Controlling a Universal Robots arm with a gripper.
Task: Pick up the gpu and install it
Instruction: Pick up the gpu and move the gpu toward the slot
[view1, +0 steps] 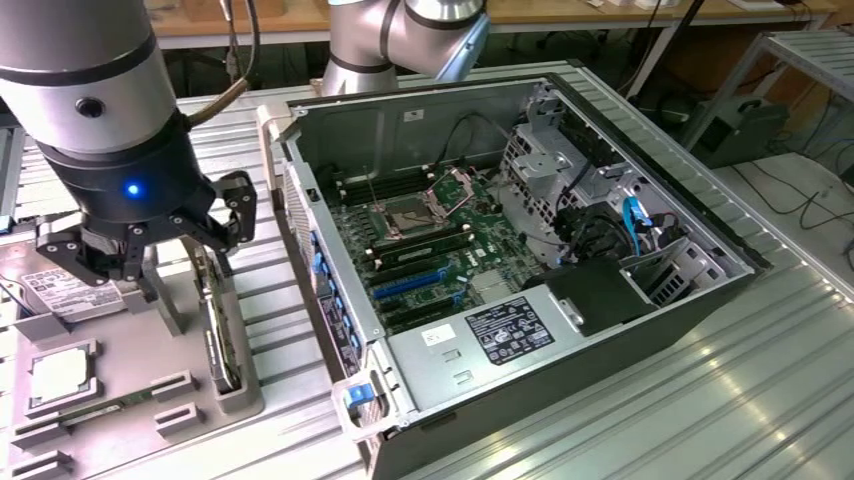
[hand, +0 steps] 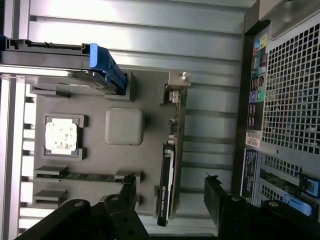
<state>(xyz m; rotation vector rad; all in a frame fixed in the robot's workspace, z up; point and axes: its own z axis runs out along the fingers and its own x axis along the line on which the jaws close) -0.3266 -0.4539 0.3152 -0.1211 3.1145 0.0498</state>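
Note:
The gpu (hand: 169, 172) is a thin black card standing on its edge in a slot of the grey parts tray (hand: 95, 107), with its silver bracket (hand: 177, 86) at one end. In the exterior view the gpu (view1: 222, 340) runs along the tray's edge closest to the computer case. My gripper (view1: 158, 255) hangs just above it, open. Seen from the wrist, my gripper (hand: 171, 197) has one black finger (hand: 127, 192) on each side of the card's end, apart from it and with nothing held.
The open computer case (view1: 534, 250) lies at the exterior view's right, its motherboard (view1: 427, 245) exposed. The tray (view1: 134, 340) also carries a hard drive (hand: 75, 65) in a blue carrier, a processor (hand: 61, 136) and a green memory stick (hand: 85, 176). The case's back panel (hand: 290, 100) is close by.

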